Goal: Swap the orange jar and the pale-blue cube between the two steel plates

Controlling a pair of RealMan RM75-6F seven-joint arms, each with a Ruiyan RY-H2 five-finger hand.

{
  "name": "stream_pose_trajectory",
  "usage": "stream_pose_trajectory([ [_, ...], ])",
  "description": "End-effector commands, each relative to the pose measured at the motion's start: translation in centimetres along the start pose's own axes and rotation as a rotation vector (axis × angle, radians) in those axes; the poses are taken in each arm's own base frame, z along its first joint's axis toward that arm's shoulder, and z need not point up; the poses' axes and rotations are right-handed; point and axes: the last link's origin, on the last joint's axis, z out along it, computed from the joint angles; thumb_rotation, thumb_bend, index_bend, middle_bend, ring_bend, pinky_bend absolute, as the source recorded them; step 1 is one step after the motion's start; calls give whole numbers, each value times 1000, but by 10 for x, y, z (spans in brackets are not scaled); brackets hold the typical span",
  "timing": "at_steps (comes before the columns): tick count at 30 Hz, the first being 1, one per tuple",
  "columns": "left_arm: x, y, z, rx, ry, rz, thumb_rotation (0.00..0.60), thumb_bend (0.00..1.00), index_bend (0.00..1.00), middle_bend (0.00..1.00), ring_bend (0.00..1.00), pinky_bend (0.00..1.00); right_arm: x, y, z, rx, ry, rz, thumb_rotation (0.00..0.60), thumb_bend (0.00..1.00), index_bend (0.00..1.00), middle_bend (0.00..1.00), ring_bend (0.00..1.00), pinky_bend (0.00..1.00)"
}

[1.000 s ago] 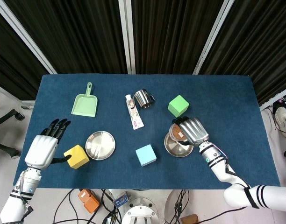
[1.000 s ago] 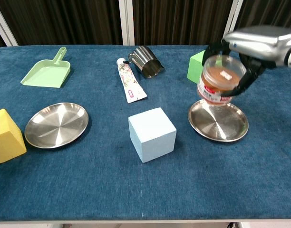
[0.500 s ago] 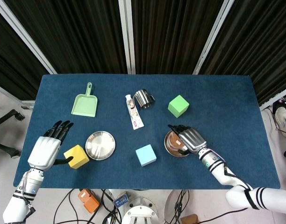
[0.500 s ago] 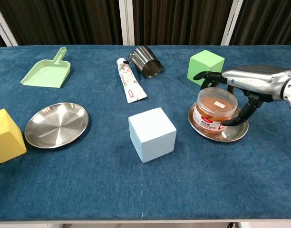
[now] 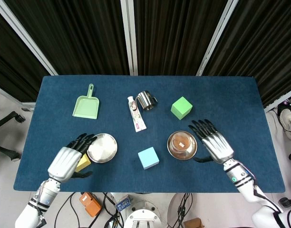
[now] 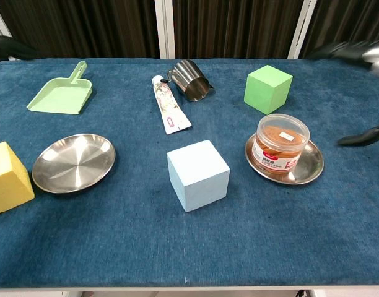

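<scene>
On the blue-covered desk (image 5: 231, 102), the right hand (image 5: 215, 146) has let go of the orange jar with the clear lid (image 6: 281, 144) and drawn back; its fingers are now spread and empty just beside the round steel plate (image 6: 310, 170) that carries the jar. So the jar's half of the swap looks finished. The pale-blue cube (image 5: 148, 157) sits on the cloth between both hands, on no plate. The other steel plate (image 5: 103, 147), bare, lies at the left hand's fingertips. That left hand (image 5: 67, 161) has moved in over a yellow cube (image 6: 6, 178) and hides most of it overhead; whether it grips the cube I cannot tell. The chest view shows only dark finger edges of the right hand.
</scene>
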Motion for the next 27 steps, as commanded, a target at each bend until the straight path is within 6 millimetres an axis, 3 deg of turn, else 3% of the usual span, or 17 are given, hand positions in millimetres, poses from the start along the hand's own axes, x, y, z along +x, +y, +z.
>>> stream_pose_trajectory([
  [1,-20,40,23,-117,-57,-15,600,23,0,49,47,237,15,38,-91,-162,102,-43,441,173,0,0,0,0],
  [5,-49,82,57,-201,-98,-33,600,14,0,49,37,187,10,64,-130,-297,148,-16,451,173,0,0,0,0],
  [11,-80,120,104,-175,-114,-15,600,0,0,49,34,165,1,81,-149,-327,129,42,453,173,0,0,0,0],
  [18,-99,131,129,-94,-133,9,600,0,0,49,34,165,3,90,-152,-326,111,70,455,173,0,0,0,0],
  [23,-106,127,139,-40,-124,40,600,0,1,53,51,186,6,89,-155,-317,121,80,455,173,0,0,0,0],
  [25,-107,126,140,-22,-131,33,600,0,63,109,128,268,8,90,-157,-324,133,78,455,173,0,0,0,0],
  [27,-107,128,140,-17,-124,28,600,7,186,205,248,378,8,91,-156,-330,136,82,455,173,0,0,0,0],
])
